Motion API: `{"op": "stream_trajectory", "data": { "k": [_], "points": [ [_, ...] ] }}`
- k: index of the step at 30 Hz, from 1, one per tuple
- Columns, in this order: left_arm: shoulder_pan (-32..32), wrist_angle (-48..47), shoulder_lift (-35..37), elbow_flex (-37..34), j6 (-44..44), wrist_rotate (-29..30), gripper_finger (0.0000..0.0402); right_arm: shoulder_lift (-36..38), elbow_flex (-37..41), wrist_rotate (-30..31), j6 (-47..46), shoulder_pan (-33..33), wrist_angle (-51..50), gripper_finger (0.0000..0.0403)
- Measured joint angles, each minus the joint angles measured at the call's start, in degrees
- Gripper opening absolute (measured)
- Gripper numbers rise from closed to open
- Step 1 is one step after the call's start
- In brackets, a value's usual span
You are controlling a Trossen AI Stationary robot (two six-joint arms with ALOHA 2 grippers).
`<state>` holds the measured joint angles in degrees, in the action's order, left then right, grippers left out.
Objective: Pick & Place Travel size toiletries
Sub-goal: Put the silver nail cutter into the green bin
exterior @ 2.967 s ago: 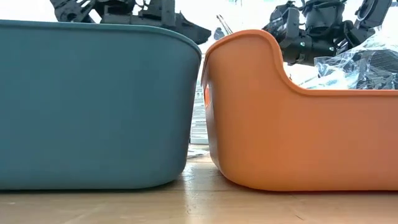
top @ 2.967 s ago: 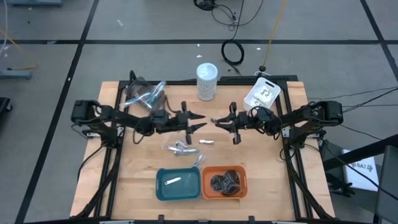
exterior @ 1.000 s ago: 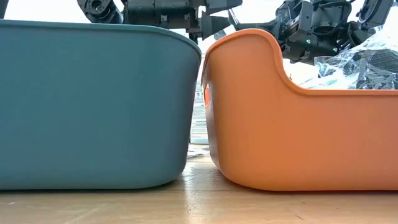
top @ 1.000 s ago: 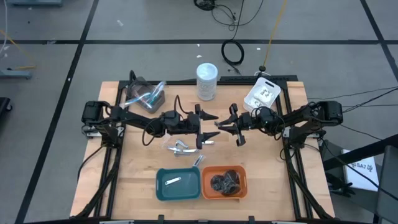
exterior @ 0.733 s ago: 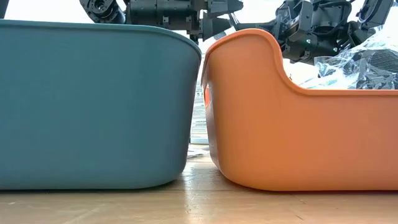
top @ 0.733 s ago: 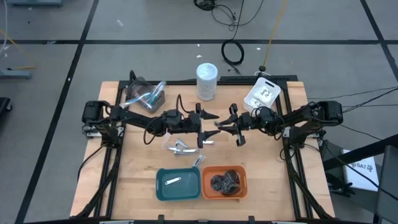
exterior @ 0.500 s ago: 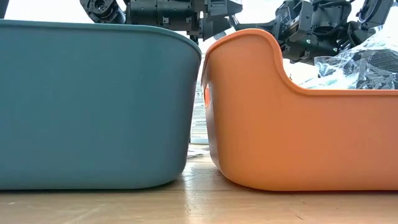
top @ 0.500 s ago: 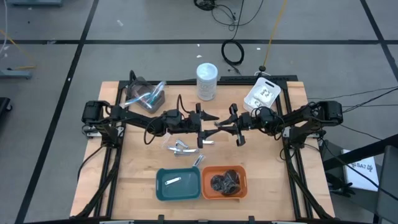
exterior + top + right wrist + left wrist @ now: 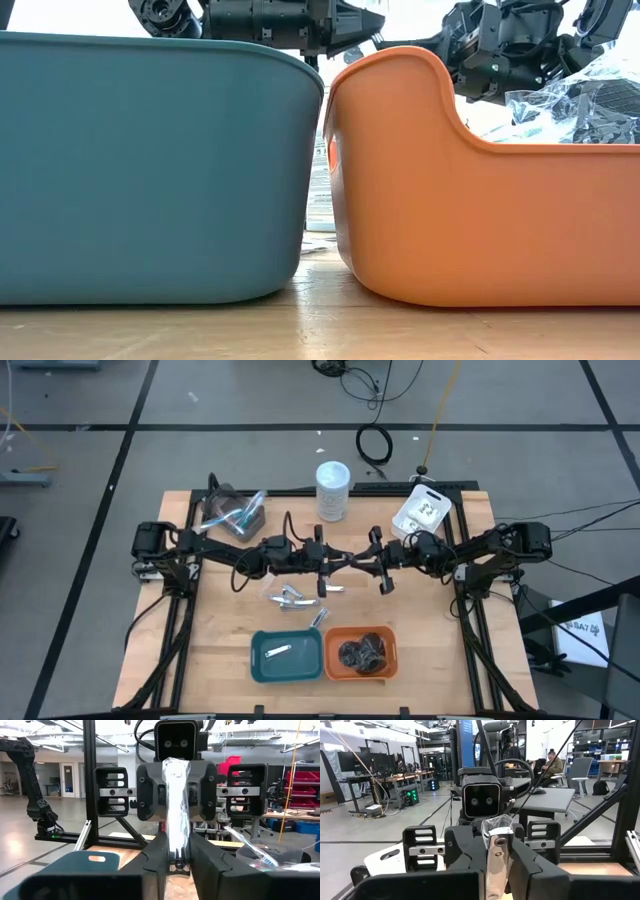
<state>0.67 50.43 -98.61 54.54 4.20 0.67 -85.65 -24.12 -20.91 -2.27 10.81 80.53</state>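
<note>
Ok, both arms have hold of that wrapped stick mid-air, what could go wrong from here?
1. The left gripper and right gripper both clamp the clear-wrapped stick. If either arm pulls away before one lets go, the wrapper could tear or slip out.
2. The handover sits above the loose silver tubes, not the teal tray or orange tray, so a dropped stick would probably land among them.

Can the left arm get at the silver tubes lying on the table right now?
Probably not yet. The silver tubes lie open, but the left gripper is shut on a clear wrapped stick that the right gripper also holds.
</note>
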Motion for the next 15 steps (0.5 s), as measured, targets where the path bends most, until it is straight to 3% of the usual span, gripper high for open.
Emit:
{"op": "stream_trajectory", "data": {
  "k": [9,15],
  "points": [
    [0.00,-2.28,2.64,0.00,0.93,0.37,0.0029,-0.01,-0.07,1.38,-6.11,1.03,-4.22,0.0189],
    [-1.25,-21.05,11.68,0.00,1.18,7.18,0.0029,1.88,0.00,-0.12,-7.54,2.76,-10.14,0.0251]
  ]
}}
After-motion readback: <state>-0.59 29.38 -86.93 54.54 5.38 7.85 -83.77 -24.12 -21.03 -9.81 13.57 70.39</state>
